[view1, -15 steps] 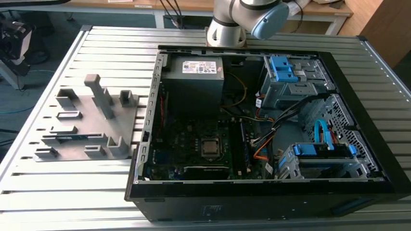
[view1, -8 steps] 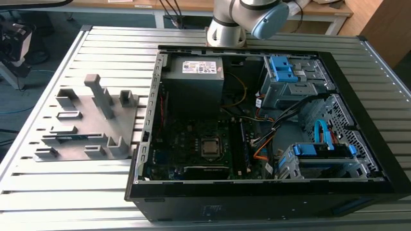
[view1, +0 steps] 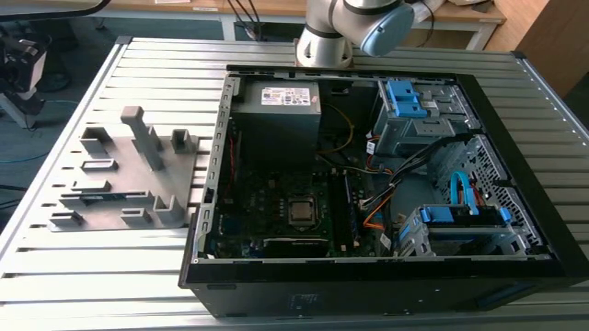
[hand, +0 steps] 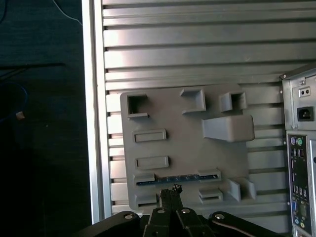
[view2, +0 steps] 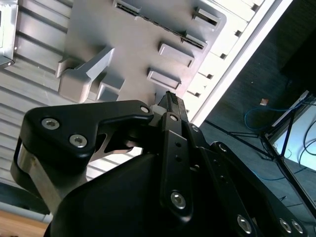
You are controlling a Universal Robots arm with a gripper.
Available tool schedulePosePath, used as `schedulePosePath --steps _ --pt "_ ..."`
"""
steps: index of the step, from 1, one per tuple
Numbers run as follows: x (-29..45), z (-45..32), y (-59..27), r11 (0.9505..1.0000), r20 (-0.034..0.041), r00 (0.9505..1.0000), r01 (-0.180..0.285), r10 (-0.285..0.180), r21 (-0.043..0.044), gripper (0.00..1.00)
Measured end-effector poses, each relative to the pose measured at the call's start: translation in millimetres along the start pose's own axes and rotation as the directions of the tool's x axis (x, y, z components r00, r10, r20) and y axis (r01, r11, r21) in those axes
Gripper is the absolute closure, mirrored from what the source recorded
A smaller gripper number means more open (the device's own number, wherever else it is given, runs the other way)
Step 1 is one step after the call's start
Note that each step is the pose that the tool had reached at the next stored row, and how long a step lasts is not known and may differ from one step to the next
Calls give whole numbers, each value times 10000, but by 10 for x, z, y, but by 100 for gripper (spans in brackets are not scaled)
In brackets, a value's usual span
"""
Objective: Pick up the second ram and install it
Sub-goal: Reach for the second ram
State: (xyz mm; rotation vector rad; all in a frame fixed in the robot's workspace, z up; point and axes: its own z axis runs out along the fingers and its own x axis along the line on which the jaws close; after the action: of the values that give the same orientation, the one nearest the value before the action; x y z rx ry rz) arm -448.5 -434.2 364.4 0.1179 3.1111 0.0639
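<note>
a ribbed metal table (view1: 138, 62) fills the exterior view, with an open black computer case (view1: 368, 283) lying on its side towards the exterior view's right and a grey holder plate (view1: 120, 172) towards its left. the second ram (view1: 103, 196) shows there as a thin dark strip standing on edge in a long slot of the plate, well apart from the case. the robot arm (view1: 332, 27) rises at the far edge of the table. in the second wrist view, the gripper (view2: 172, 98) hangs above the plate, its fingers pressed together with nothing between them. in the first wrist view, the stick sits in its slot near the edge of the plate closest to the gripper, and the fingertips point just beside it without touching. the stick looks light, stiff and thin, and likely fragile at its chips and contact edge. the exposed long upper edge, pinched across the flat faces near mid-length, seems the safest place to grip.
</note>
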Motion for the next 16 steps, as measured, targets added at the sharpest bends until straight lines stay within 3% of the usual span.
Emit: schedulePosePath --steps 16 --pt "10 115 -30 10000 0 10000 0 0 0 90"
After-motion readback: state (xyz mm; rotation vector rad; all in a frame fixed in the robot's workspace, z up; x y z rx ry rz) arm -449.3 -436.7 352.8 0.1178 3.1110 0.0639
